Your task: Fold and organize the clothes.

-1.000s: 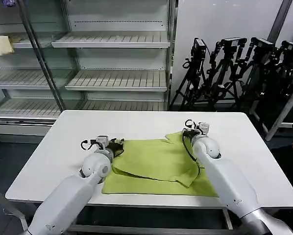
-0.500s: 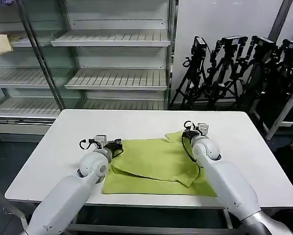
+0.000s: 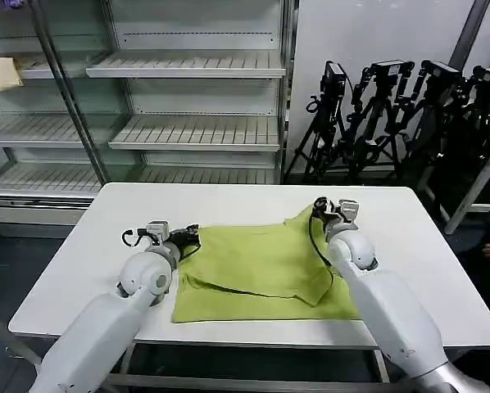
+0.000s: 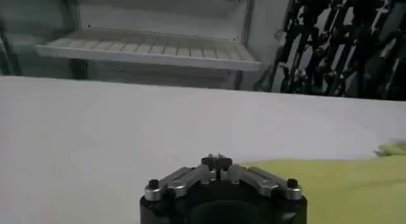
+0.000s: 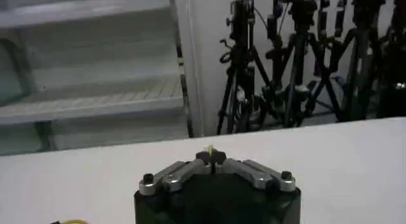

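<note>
- The lime yellow-green T-shirt (image 3: 261, 266) lies on the white worktop (image 3: 106, 237), spread towards the front half of it, its near hem close to the front edge.
- A part of the T-shirt is folded over on itself, leaving a slanted edge across the lower middle of the cloth.
- The left gripper (image 3: 189, 237) sits at the T-shirt's far left corner; in the left wrist view its jaws (image 4: 217, 160) are pressed together, and the green cloth (image 4: 355, 187) spreads beside them. Whether cloth is pinched between them I cannot tell.
- The right gripper (image 3: 320, 214) is at the T-shirt's far right corner, where the cloth rises in a small peak; in the right wrist view its jaws (image 5: 210, 157) are closed with a sliver of yellow-green fabric caught between the tips.
- Beyond the worktop, behind the T-shirt, stand empty grey shelves (image 3: 196, 131) and a cluster of black tripods (image 3: 392, 123).
</note>
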Robot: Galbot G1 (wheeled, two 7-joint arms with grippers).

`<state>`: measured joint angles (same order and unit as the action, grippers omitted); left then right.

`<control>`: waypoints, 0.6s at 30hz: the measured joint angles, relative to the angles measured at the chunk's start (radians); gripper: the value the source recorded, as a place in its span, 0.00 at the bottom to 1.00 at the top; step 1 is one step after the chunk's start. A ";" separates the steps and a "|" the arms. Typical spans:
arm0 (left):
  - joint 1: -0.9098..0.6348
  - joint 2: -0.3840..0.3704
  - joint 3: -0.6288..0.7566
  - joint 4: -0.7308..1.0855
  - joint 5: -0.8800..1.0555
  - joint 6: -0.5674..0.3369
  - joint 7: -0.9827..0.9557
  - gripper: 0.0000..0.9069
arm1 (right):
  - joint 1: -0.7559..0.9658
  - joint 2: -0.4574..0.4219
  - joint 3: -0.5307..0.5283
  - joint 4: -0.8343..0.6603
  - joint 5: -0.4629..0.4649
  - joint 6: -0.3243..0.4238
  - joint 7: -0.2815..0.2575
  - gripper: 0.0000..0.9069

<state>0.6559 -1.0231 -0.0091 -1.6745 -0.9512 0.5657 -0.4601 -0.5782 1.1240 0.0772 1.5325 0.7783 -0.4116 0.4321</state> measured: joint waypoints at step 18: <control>0.198 0.104 -0.081 -0.245 0.080 -0.009 0.033 0.04 | -0.361 -0.126 0.175 0.368 -0.052 0.015 -0.049 0.00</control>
<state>0.8535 -0.9191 -0.0901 -1.9198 -0.8712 0.5571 -0.4271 -0.9391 0.9976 0.2525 1.9010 0.7262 -0.3967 0.3832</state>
